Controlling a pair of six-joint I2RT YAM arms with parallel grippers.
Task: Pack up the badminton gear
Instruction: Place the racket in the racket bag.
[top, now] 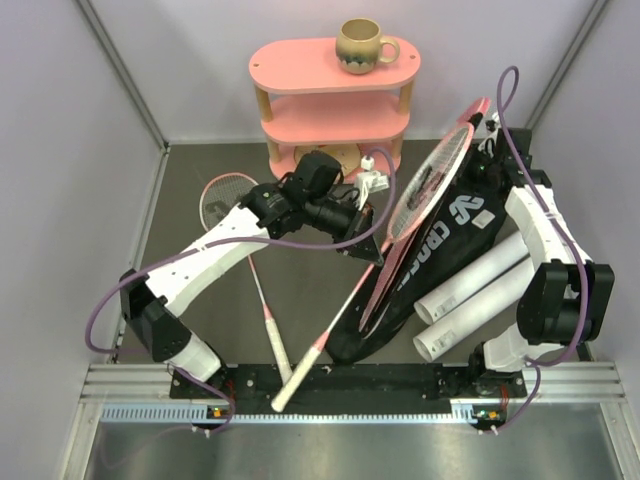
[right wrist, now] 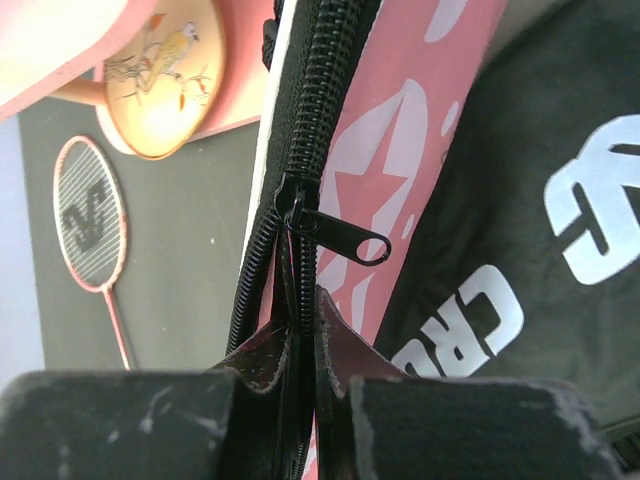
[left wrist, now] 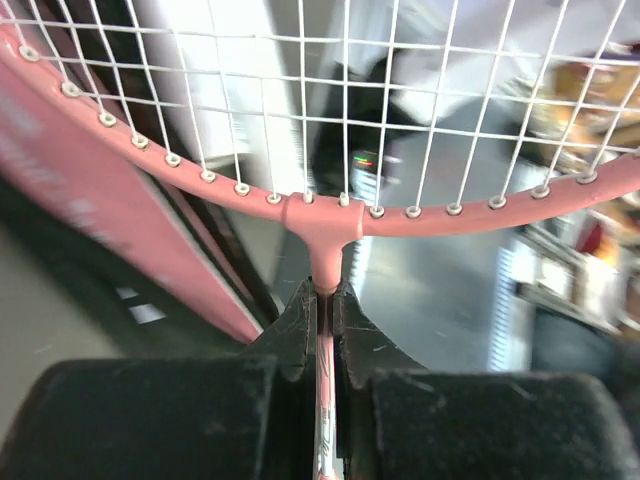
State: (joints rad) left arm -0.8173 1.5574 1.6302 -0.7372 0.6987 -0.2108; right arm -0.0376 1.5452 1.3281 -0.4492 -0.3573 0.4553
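Note:
My left gripper is shut on the thin shaft of a pink-framed racket, just below its head; the racket is lifted and leans over the black CROSSWAY bag. Its white handle points to the near edge. My right gripper is shut on the bag's zipper edge at its far end; the zip pull sits just ahead of the fingers. A second racket lies on the table at the left. Two white tubes lie right of the bag.
A pink three-tier oval shelf stands at the back with a beige mug on top. A round wooden disc lies on the shelf's bottom tier. Grey walls close the left and right sides.

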